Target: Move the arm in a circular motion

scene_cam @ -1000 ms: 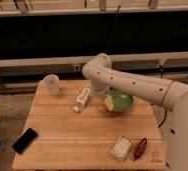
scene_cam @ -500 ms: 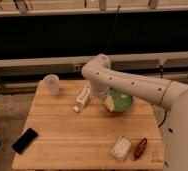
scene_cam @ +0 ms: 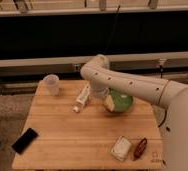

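The white arm (scene_cam: 132, 85) reaches from the lower right up and left across the table. It bends at a rounded elbow (scene_cam: 98, 67) above the table's far edge, then drops toward the tabletop. Small dark dots run along its tube. The gripper (scene_cam: 103, 96) hangs at the arm's lower end, just left of a green bowl (scene_cam: 122, 102) and right of a white bottle (scene_cam: 82, 97) lying on its side. The arm's own bulk largely hides the gripper.
A wooden table (scene_cam: 72, 130) carries a clear plastic cup (scene_cam: 51, 83) at the far left, a black phone (scene_cam: 25, 140) at the near left, and a white packet (scene_cam: 121, 148) beside a brown-red item (scene_cam: 140, 148) at the near right. A dark railing runs behind the table.
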